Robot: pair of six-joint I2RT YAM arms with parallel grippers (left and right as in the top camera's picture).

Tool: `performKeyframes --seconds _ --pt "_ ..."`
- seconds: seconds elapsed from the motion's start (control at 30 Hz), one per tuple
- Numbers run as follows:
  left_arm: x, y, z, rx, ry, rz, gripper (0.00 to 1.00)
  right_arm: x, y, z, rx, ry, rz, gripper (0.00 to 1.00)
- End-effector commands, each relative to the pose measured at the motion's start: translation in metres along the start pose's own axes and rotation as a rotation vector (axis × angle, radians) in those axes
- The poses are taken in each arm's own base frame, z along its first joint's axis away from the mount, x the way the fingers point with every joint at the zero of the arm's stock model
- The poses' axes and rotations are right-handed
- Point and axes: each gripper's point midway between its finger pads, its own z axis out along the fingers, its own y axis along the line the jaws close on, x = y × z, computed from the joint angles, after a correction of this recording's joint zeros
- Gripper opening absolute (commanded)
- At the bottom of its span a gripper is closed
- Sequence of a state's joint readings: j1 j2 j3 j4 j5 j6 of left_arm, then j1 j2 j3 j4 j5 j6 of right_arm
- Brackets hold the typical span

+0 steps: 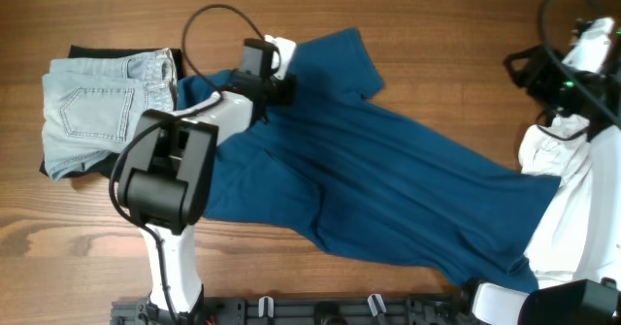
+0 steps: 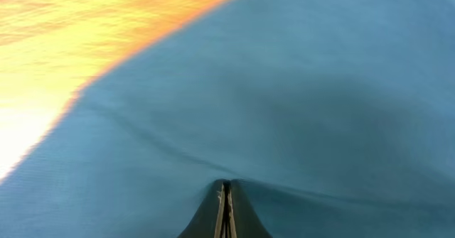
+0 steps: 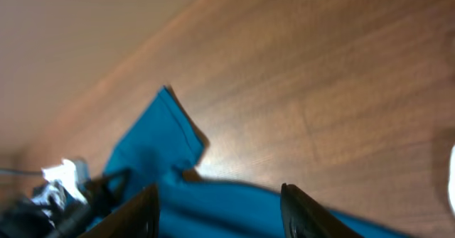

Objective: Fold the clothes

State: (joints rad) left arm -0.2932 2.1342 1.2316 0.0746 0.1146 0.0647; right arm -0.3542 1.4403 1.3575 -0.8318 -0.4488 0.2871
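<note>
A large dark blue shirt (image 1: 388,184) lies spread and crumpled across the middle of the wooden table. My left gripper (image 1: 275,73) sits at its upper left, by a sleeve. In the left wrist view its fingers (image 2: 225,192) are shut on a pinched ridge of the blue shirt (image 2: 284,89). My right gripper (image 1: 529,68) is at the far right, lifted clear of the cloth. In the right wrist view its fingers (image 3: 220,202) are open and empty, with the blue shirt's sleeve (image 3: 156,145) beyond them. Folded pale denim (image 1: 97,112) lies at the left on a black garment (image 1: 97,51).
A white garment (image 1: 548,150) lies at the right edge beside the right arm. The left arm's white and black body (image 1: 170,170) covers part of the shirt. A black rail (image 1: 320,310) runs along the table's front edge. Bare wood (image 1: 437,24) shows at the back.
</note>
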Motion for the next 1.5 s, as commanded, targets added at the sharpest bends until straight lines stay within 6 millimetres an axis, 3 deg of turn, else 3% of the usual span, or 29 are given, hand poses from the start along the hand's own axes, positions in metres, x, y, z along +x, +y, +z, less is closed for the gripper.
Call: performKeyframes --seconds 0.0,0.1,0.23,0.4,0.57,0.7,0.77,0.83,0.87,0.93,1.0,1.1,1.2,1.23,1.27,1.3,1.33,1.47 --pt "0.036 0.131 0.0 -0.274 0.014 -0.356 0.04 0.017 -0.015 0.021 0.166 0.068 -0.029 0.55" --pt "0.015 0.179 -0.016 -0.246 -0.061 -0.476 0.04 0.037 -0.027 0.043 0.21 0.148 -0.019 0.56" --pt "-0.013 0.214 -0.036 -0.225 -0.095 -0.525 0.04 0.061 -0.053 0.081 0.253 0.271 0.029 0.56" --pt "-0.044 0.204 -0.047 -0.162 -0.119 -0.501 0.17 0.081 -0.08 0.126 0.282 0.381 -0.045 0.64" --pt "-0.079 0.195 -0.088 -0.157 -0.181 -0.477 0.33 0.107 -0.15 0.149 0.579 0.459 0.022 0.66" --pt "-0.094 0.184 -0.122 -0.157 -0.187 -0.457 0.36 0.122 -0.155 0.169 0.542 0.505 0.044 0.66" --pt "-0.097 0.177 -0.132 -0.156 -0.179 -0.413 0.37 0.12 -0.14 0.183 0.423 0.499 0.019 0.56" --pt "-0.098 0.169 -0.137 -0.151 -0.165 -0.376 0.38 0.097 -0.123 0.199 0.315 0.414 -0.023 0.16" --pt "-0.098 0.165 -0.137 -0.147 -0.156 -0.358 0.38 0.08 -0.119 0.203 0.303 0.35 -0.026 0.04" --pt "-0.096 0.16 -0.136 -0.144 -0.144 -0.351 0.4 0.045 -0.108 0.207 0.278 0.233 -0.006 0.04" --pt "-0.096 0.156 -0.134 -0.137 -0.137 -0.347 0.4 -0.015 -0.09 0.2 0.236 0.07 -0.002 0.04" --pt "-0.098 0.151 -0.133 -0.131 -0.139 -0.339 0.4 -0.095 -0.064 0.175 0.193 -0.13 -0.053 0.05" --pt "-0.099 0.144 -0.13 -0.121 -0.137 -0.329 0.43 -0.151 -0.052 0.145 0.223 -0.29 -0.081 0.04" --pt "-0.1 0.14 -0.129 -0.116 -0.136 -0.324 0.44 -0.159 -0.05 0.141 0.222 -0.313 -0.092 0.16" --pt "-0.1 0.136 -0.128 -0.11 -0.134 -0.318 0.46 -0.163 -0.047 0.138 0.212 -0.322 -0.114 0.66" --pt "-0.101 0.132 -0.127 -0.106 -0.132 -0.306 0.51 -0.162 -0.044 0.138 0.198 -0.311 -0.123 0.91" --pt "-0.101 0.127 -0.125 -0.1 -0.127 -0.283 0.54 -0.158 -0.042 0.139 0.187 -0.29 -0.136 1.0" --pt "-0.1 0.107 -0.118 -0.077 -0.105 -0.207 0.66 -0.128 -0.051 0.14 0.216 -0.166 -0.105 1.0"
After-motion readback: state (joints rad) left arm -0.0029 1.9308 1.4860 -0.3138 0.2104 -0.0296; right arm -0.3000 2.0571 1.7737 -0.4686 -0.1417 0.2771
